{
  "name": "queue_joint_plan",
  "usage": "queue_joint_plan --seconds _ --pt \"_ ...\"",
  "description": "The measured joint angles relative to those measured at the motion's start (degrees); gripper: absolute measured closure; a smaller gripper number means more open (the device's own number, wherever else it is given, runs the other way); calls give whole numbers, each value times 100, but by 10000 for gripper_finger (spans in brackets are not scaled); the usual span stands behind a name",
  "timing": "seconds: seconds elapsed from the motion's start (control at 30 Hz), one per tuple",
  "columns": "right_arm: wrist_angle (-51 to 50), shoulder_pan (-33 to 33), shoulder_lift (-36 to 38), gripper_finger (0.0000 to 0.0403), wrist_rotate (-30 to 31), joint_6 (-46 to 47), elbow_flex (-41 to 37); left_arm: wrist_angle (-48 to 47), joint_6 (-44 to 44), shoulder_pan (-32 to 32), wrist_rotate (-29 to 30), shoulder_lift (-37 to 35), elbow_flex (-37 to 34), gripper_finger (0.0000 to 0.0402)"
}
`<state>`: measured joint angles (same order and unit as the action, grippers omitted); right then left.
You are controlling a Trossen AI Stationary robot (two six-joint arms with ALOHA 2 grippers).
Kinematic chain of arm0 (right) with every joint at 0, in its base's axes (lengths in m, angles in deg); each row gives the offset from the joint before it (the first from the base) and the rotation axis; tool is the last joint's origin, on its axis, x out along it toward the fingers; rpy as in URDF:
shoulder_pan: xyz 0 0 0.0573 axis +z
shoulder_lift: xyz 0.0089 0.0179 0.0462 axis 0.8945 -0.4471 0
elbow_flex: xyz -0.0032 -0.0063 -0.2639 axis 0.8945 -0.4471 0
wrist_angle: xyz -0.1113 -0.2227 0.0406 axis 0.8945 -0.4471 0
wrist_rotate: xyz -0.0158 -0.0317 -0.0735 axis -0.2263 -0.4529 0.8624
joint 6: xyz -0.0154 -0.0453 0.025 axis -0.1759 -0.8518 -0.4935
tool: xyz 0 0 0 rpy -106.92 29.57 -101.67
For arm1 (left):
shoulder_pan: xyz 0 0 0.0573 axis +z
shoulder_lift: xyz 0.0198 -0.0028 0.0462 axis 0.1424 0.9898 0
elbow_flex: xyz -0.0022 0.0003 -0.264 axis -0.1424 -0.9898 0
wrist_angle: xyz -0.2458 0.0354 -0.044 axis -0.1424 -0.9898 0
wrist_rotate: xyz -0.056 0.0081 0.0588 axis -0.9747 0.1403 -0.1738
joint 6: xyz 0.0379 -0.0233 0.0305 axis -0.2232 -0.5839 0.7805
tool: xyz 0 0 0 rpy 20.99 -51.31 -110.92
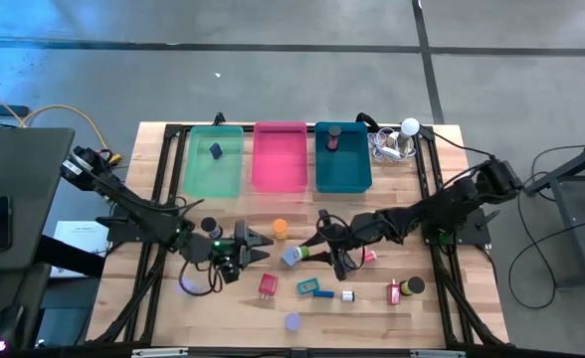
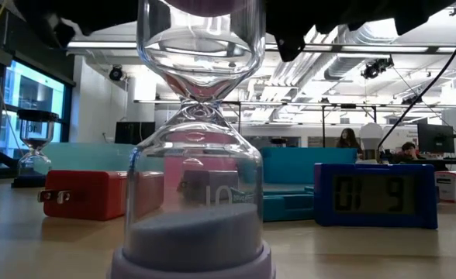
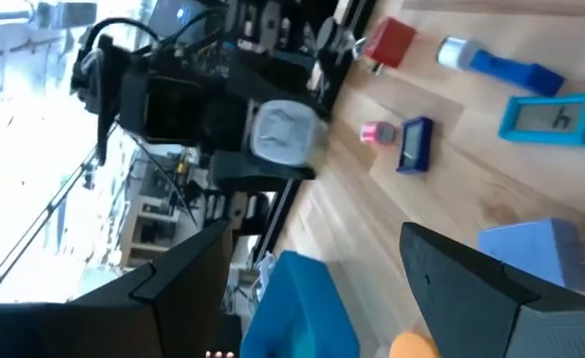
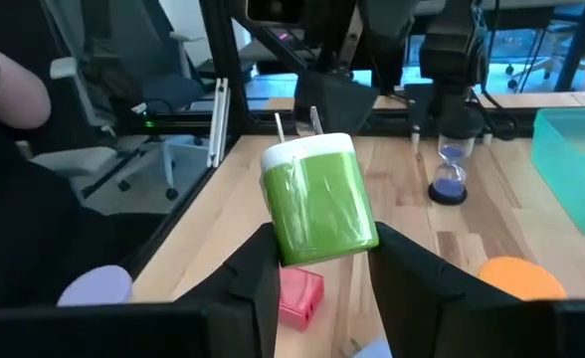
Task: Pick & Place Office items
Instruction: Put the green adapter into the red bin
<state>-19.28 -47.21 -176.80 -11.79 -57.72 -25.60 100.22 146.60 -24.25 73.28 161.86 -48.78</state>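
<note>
Mid-pick: right claw (image 4: 317, 261) clenched on green plug adapter (image 4: 317, 204), lifted over mid-table near orange cylinder (image 1: 280, 228). Left claw (image 1: 260, 246) released, moving toward the plug. Next: left claw comes up to the plug, likely for a handover.

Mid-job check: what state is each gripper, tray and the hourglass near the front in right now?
Right gripper: shut on green plug, lifted above the table.
Left gripper: open, empty.
Green tray: holds one dark piece.
Pink tray: nothing visible inside.
Teal tray: holds one dark item.
Hourglass: upright, sand settled at the bottom.
</note>
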Motion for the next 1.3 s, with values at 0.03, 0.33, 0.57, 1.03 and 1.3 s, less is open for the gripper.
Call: queue_joint_plan --seconds 0.03,0.33,0.57,1.03,1.3 --pt "-2 -19 -7 286 0 18 0 44 0 42 -10 0 -2 118" --pt "5 -104 -7 285 -72 137 0 192 301 508 -387 0 0 118" --pt "0 -104 -7 286 -92 135 0 580 58 818 -1309 195 0 118" --pt "-164 -104 -7 283 -138 150 0 2296 923 860 -849 1281 0 118" --pt "-229 -104 -7 285 -135 152 0 2291 341 871 -858 1281 0 118"
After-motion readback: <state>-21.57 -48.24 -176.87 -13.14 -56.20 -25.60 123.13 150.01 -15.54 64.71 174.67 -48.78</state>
